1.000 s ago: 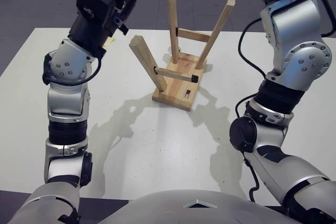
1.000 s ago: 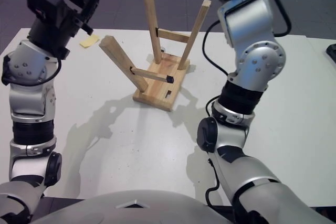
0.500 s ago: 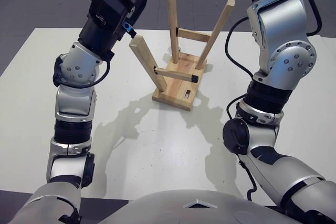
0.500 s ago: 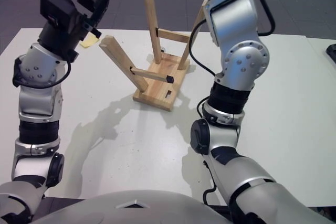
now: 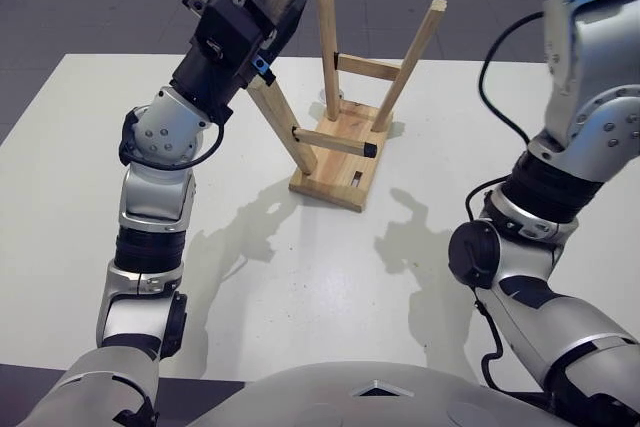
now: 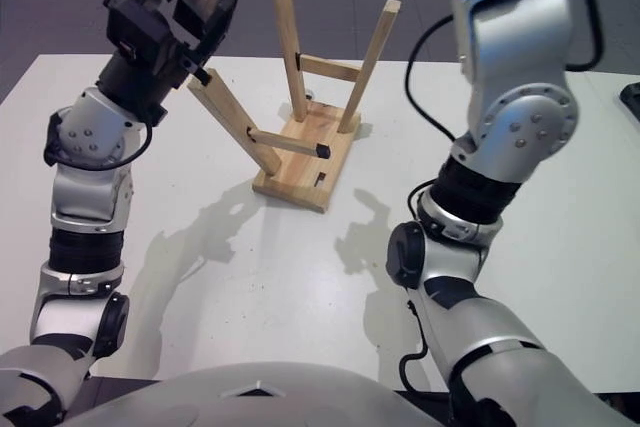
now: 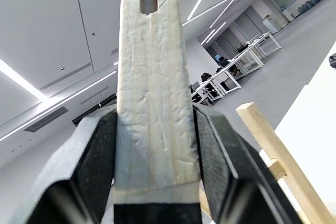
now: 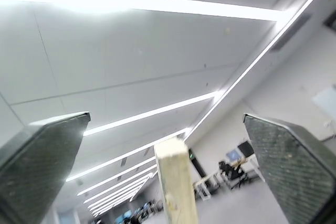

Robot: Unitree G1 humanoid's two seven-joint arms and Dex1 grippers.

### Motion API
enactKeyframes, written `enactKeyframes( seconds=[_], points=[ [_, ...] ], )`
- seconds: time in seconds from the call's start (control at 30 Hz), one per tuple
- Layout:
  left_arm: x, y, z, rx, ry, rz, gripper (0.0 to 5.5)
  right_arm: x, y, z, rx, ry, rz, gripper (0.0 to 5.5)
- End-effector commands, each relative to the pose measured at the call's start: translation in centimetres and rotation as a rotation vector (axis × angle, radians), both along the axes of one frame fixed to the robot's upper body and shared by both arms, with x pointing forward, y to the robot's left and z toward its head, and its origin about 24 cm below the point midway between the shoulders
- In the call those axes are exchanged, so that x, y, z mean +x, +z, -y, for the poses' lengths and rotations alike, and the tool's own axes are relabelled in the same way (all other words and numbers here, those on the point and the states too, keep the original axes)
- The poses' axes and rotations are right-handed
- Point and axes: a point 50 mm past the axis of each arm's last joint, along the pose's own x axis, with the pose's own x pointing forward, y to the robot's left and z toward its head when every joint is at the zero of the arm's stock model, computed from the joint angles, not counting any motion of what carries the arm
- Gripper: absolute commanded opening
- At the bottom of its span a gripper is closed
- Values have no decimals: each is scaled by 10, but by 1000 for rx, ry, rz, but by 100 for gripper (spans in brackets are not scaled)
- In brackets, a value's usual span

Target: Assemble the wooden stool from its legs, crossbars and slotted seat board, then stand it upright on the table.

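Observation:
The part-built stool lies upside down on the white table: its slotted seat board [image 5: 343, 169] is flat, and three legs stick up from it. The left leg [image 5: 281, 123] leans outward, and the other two legs [image 5: 327, 42] [image 5: 413, 59] are joined by a crossbar [image 5: 368, 67]. A second crossbar [image 5: 335, 142] runs from the leaning leg. My left gripper [image 5: 262, 9] is raised just left of the stool, above the leaning leg, shut on a loose wooden leg [image 7: 153, 82] with a slot near its far end. My right gripper [image 8: 165, 118] is open, with a wooden leg end [image 8: 176, 182] showing between its fingers, untouched.
The white table [image 5: 300, 277] has bare room in front of the stool and to both sides. A dark object [image 6: 632, 97] sits at the table's far right edge. Dark floor lies beyond the back edge.
My left arm has carried the loose leg rightward, up to the stool's leaning leg. My right arm came in toward the stool, then swung off to the right.

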Motion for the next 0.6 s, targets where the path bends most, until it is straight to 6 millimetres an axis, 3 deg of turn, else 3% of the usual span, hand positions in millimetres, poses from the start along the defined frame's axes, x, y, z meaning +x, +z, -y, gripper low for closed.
enactKeyframes(
  seconds=[0.03,0.17,0.6],
  points=[
    [-6,1,12,43,-46,34,205,12,-4,-15,-15,28,-43,540],
    [-7,1,15,42,-54,35,205,13,-4,-21,-18,51,-50,540],
    [-7,1,12,32,-23,42,205,7,-9,-18,-36,55,-52,338]
  ],
)
